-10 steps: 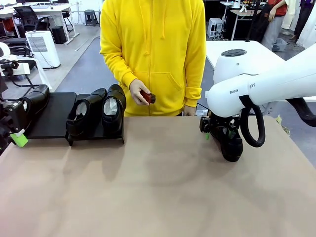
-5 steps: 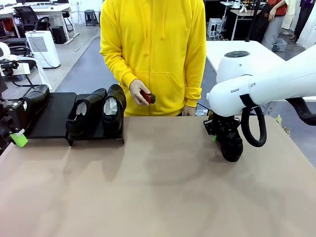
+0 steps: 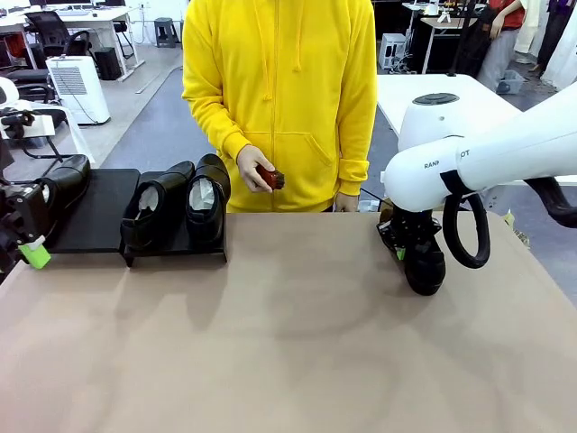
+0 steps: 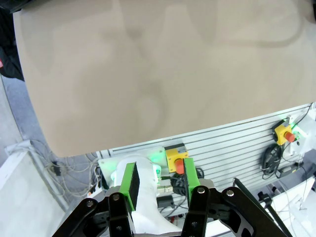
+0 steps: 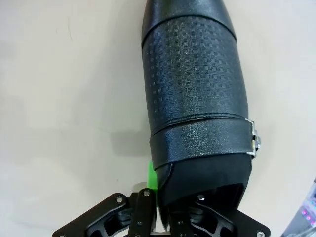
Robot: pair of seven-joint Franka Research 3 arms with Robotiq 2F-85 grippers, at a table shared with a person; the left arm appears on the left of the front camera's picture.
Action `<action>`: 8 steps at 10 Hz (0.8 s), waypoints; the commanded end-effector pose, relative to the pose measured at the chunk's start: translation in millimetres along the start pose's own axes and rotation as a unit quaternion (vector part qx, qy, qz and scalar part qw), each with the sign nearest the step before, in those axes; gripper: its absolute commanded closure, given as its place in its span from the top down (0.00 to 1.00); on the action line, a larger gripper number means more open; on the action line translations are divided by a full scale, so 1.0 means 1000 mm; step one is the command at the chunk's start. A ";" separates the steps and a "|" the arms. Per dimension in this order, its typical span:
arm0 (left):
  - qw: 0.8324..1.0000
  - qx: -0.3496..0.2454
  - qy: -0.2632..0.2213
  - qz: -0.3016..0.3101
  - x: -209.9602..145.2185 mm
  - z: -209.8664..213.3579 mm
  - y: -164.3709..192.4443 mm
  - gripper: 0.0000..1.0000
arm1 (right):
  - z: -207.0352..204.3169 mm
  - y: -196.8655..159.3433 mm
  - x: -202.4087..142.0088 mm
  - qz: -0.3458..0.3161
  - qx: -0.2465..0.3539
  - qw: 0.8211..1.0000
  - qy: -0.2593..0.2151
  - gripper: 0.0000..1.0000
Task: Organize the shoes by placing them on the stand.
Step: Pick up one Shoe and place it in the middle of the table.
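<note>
Front view puts three of the four shoes already on the stand [image 3: 99,212] at the far left of the worktop [image 3: 288,343]. One shoe [image 3: 68,180] sits on the stand's left panel, close to the left hand [image 3: 27,236]. Two more, a middle shoe [image 3: 155,215] and a right-hand shoe [image 3: 207,200], stand side by side on the right panel, white paper showing in their openings. Bare black panel is left between the leftmost shoe and that pair, which looks like the spot for the last one.

The fourth shoe [image 3: 422,263] is well apart from the stand, at the far right of the worktop, toe toward the near edge. The right hand [image 3: 402,245] is down on it. In the right wrist view the right hand [image 5: 163,210] is clenched on the rim at the heel opening of this shoe [image 5: 195,84], one finger outside the wall and one inside. The sole seems to rest on the worktop, so the lift has not begun.

In the left wrist view the left hand [image 4: 158,182] is partly parted with nothing between its fingers, off the worktop's edge.

A person in a yellow hoodie [image 3: 279,99] stands at the far side, one hand [image 3: 257,170] around a small dark red object.

By my reckoning three quarters is done; what is left is to carry the last shoe across to the left and set it on the stand.
</note>
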State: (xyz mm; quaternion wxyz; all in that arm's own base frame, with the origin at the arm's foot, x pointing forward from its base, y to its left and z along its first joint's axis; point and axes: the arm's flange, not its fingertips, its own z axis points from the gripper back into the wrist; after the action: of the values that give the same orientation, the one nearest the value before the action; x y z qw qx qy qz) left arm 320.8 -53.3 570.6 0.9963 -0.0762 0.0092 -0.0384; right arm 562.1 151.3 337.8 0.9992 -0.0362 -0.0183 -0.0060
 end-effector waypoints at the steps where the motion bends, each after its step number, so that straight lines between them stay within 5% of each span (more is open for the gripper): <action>1: 1.000 -0.007 -0.001 -0.004 0.000 -0.001 0.001 0.50 | 0.020 -0.007 -0.011 -0.002 0.026 0.999 0.020 0.00; 4: 1.000 -0.007 -0.001 -0.004 0.000 -0.001 0.001 0.50 | 0.084 0.012 -0.068 -0.084 0.058 0.995 0.004 0.00; 8: 1.000 -0.007 -0.001 -0.004 0.000 -0.001 0.001 0.50 | 0.099 0.100 -0.153 0.015 0.101 0.994 0.041 0.00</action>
State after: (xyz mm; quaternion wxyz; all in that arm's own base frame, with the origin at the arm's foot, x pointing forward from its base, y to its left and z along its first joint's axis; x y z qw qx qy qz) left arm 320.9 -53.2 570.4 0.9963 -0.0761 0.0094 -0.0384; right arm 415.6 248.5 428.9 0.9979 0.0618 0.0105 -0.0174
